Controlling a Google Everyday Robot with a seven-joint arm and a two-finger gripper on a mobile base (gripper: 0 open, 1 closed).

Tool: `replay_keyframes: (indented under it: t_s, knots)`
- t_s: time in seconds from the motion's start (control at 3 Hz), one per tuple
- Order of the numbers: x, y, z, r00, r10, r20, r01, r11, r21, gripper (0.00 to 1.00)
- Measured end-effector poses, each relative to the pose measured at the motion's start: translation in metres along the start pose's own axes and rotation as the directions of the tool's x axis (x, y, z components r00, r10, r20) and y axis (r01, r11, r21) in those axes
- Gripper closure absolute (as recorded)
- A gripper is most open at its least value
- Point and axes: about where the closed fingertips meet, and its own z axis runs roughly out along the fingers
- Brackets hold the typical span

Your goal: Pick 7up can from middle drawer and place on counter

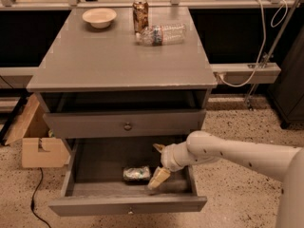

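Pincer down inside the middle drawer, fingers spread wide, nothing between them, and the 7up can sat just to its left! The can lay on its side on the drawer floor, toward the front panel, one end turned my way. I judged it light, thin-walled and slick: easy to crumple under a hard squeeze, and round enough to roll off if I nudged it. Best hold, I reckoned, was across the middle of the body, one finger on each curved flank, closing gently. The lift would have to clear the upper drawer front on the way to the bench, where a bowl, a brown can and a toppled water bottle crowded the back.
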Motion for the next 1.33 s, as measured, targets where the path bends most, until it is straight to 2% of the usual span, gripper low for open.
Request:
replay_keyframes:
  t_s: [0.67, 1.33]
  knots:
    - [0.023, -0.019, 0.05, 1.0, -0.006, 0.027, 0.005, 0.9999, 0.013, 0.0]
    - [0.027, -0.013, 0.09, 1.0, -0.007, -0.008, 0.007, 1.0, -0.001, 0.0]
